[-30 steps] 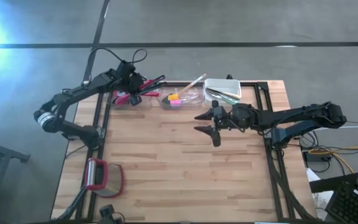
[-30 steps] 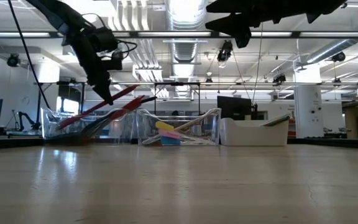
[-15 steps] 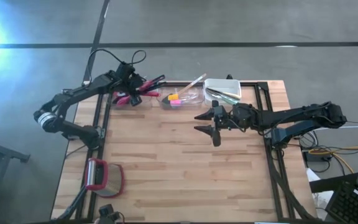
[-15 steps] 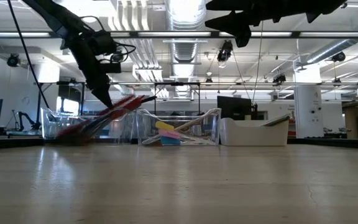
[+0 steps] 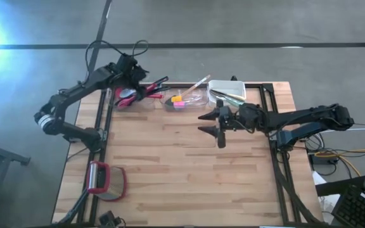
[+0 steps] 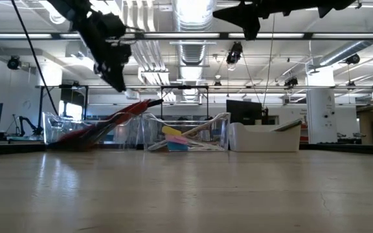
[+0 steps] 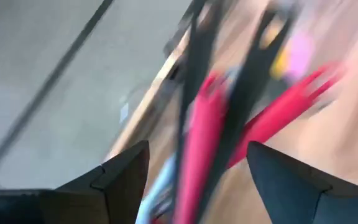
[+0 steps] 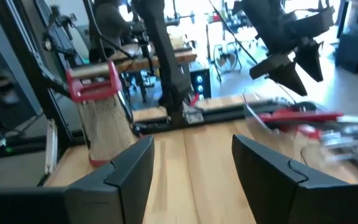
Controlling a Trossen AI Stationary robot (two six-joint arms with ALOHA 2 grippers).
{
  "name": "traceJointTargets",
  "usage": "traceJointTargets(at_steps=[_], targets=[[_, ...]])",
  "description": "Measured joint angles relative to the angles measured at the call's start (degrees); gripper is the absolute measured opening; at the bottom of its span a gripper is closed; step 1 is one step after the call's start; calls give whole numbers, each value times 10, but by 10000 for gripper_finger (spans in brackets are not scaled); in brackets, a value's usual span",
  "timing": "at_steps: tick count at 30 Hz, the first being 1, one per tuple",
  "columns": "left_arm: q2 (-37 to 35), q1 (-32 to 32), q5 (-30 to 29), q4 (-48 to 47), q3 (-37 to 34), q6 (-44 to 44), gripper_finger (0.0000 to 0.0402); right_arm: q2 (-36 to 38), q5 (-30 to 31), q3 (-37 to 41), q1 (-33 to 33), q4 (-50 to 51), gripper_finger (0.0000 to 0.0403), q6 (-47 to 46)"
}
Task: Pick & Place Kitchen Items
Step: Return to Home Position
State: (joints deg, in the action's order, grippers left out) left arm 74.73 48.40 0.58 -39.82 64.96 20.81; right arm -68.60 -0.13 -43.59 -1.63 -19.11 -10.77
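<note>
A red-framed boxy object [image 5: 106,180] lies near the bench's [image 5: 182,171] left edge. Left clear tub [image 5: 146,104], right clear tub [image 5: 199,100] and white tub [image 5: 227,83] line the far edge.

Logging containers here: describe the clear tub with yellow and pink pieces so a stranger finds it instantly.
On the wooden table, three tubs line the far edge. It is the middle one, a clear rectangular tub between the clear tub of red and black utensils and the opaque white tub. Only it holds small yellow and pink pieces.
</note>
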Motion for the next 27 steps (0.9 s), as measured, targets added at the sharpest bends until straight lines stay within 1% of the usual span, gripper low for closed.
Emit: traceJointTargets(at_steps=[2, 4, 5, 6, 7, 8, 11, 14, 17, 18, 20, 22, 27], targets=[[-3, -17, 41, -9, 24, -43, 274, 0, -4, -10, 0, 1, 206, 4], [-14, -44, 96, -3, 32, -61, 274, 0, -9, -18, 0, 22, 199, 5], [-22, -65, 115, 7, 32, -67, 274, 0, -16, -22, 0, 33, 193, 7], [-31, -90, 119, 25, 29, -71, 274, 0, -23, -26, 0, 45, 187, 9], [-42, -120, 107, 44, 24, -75, 273, 0, -33, -29, 1, 56, 180, 13], [-55, -153, 82, 59, 17, -75, 272, 2, -45, -32, 3, 64, 171, 21], [-105, -264, -13, 103, -13, -75, 268, 22, -59, -30, 15, 91, 133, 44], [-177, -366, -84, 138, -60, -77, 263, 73, -47, -17, 31, 129, 80, 54], [-259, -436, -120, 157, -118, -104, 261, 138, -42, 2, 46, 170, 25, 61], [-286, -453, -122, 165, -136, -112, 261, 159, -39, 10, 51, 174, 17, 64], [-337, -478, -122, 186, -168, -129, 261, 205, -25, 30, 60, 173, 14, 66], [-384, -494, -121, 198, -199, -136, 261, 246, -25, 50, 60, 170, 13, 69], [-474, -504, -121, 196, -263, -180, 263, 327, -24, 117, 60, 171, 9, 55]])
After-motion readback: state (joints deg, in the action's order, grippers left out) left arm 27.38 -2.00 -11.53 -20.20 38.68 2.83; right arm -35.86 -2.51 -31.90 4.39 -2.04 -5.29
